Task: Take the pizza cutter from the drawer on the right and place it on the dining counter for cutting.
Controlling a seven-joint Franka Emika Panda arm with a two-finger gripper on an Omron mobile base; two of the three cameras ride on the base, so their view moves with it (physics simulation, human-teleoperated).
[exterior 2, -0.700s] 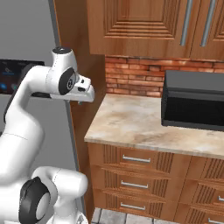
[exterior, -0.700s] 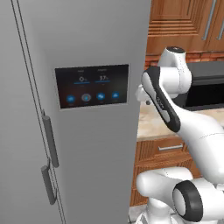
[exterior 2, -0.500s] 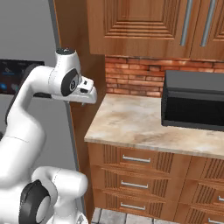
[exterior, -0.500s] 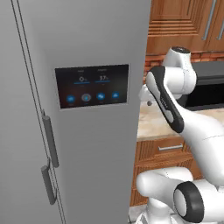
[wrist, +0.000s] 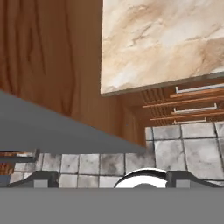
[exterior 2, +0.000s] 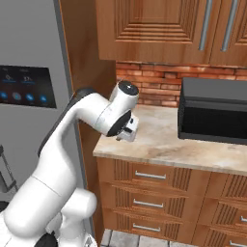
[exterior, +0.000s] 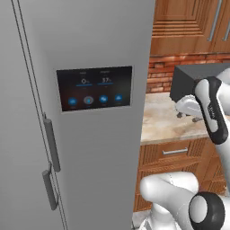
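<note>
Left base view: we see grey fridge (exterior: 81,112) with dark display panel (exterior: 95,88) filling left side; beige stone worktop (exterior: 166,121) beyond, black microwave (exterior: 193,81) cut off by arm.

Right base view: gripper (exterior 2: 129,130) hangs above worktop's left end, wooden drawers (exterior 2: 149,176) below, brick wall behind.

Hand view: worktop corner, tiled floor (wrist: 183,148), drawer handles foreshortened. We read jaws spread wide, nothing held. Pizza cutter location: we cannot tell.
</note>
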